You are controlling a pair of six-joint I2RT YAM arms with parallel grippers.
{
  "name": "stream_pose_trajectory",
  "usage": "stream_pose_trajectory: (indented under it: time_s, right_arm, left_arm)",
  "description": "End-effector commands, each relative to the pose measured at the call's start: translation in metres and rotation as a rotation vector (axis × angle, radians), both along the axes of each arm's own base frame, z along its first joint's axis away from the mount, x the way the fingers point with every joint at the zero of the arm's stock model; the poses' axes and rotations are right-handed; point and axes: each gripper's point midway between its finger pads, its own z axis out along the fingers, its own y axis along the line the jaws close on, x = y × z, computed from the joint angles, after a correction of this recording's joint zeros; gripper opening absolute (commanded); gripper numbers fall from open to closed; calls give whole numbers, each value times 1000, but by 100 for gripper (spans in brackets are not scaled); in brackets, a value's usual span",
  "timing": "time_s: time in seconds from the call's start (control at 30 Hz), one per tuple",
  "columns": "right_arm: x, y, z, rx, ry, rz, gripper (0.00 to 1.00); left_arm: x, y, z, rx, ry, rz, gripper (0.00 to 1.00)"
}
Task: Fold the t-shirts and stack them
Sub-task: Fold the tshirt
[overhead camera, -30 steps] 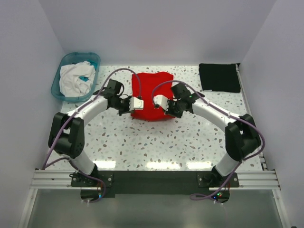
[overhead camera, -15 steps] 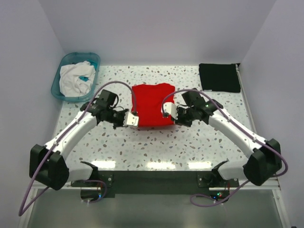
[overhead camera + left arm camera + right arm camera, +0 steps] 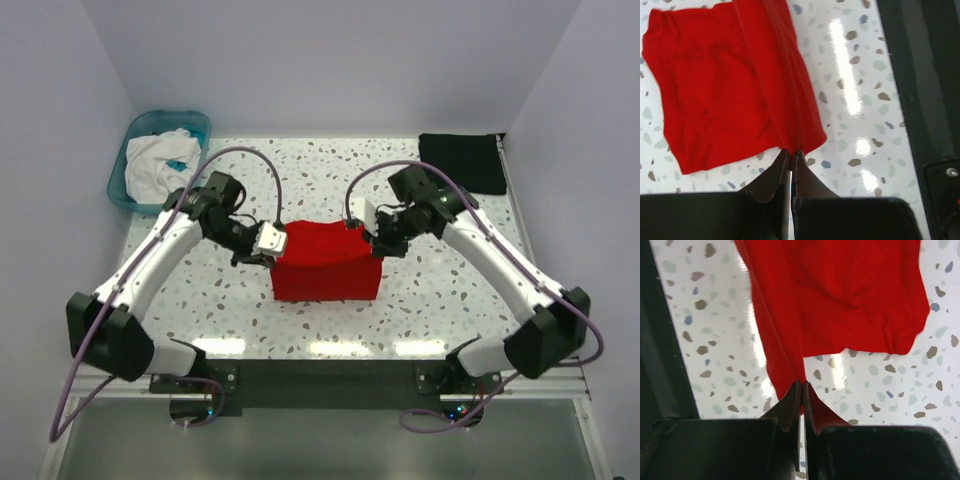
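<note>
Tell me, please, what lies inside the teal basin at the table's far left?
A crumpled white cloth fills most of the teal basin. Whatever lies beneath the cloth is covered and cannot be seen.

The left tool [image 3: 791, 152] and right tool [image 3: 802, 385] taper to dark fingers, perhaps brown-tinted, on blocky black bodies. Behind each tool a purple cable [image 3: 240, 152] arcs back towards its arm. The left arm [image 3: 160, 258] and right arm [image 3: 495, 262] are white tubes joined by black housings.

The red t-shirt [image 3: 327, 272] was plain and bright; the black t-shirt [image 3: 460, 163] plain too; the basin [image 3: 170, 114] was teal, its cloth [image 3: 155, 170] white; the table [image 3: 250, 310] was white, speckled grey and brown.
</note>
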Motion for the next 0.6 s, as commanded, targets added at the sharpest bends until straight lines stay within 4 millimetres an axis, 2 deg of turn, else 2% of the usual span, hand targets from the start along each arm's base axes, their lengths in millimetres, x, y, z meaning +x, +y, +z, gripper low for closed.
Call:
stream_pose_trajectory:
  time_s: [0.0,0.03,0.07,0.1,0.13,0.2,0.23,0.4,0.43,0.47,0.53,0.57]
  right_arm:
    - [38,-5,-10,-35,41,9,0]
    - [49,-3,-4,-30,23,13,0]
    - [55,-4,-6,-39,29,15,0]
    - [64,-7,-18,-60,60,19,0]
    - [73,-6,-14,-54,45,19,0]
    - [87,-8,-20,-65,48,17,0]
    - [97,-6,-24,-69,55,16,0]
    - [133,-7,-33,-76,51,-5,0]
    - [142,-6,-29,-73,30,-9,0]
    - [150,-8,-40,-84,51,-19,0]
    - [164,-8,-37,-80,43,-26,0]
    - [169,-10,-49,-90,72,-31,0]
  left_arm:
    - [39,-1,1,-16,55,37,0]
    - [51,-2,-10,-11,104,43,0]
    - [70,-1,0,-35,75,55,0]
    - [79,-2,-1,-34,88,65,0]
    - [98,-3,-3,-36,89,73,0]
    - [114,-4,-4,-46,96,81,0]
    - [129,-5,-6,-48,91,85,0]
    - [161,-6,-20,-35,88,86,0]
    - [170,-6,-24,-35,90,92,0]
    - [174,-6,-26,-32,90,93,0]
    - [187,-6,-30,-38,91,111,0]
    - [192,-6,-31,-42,89,114,0]
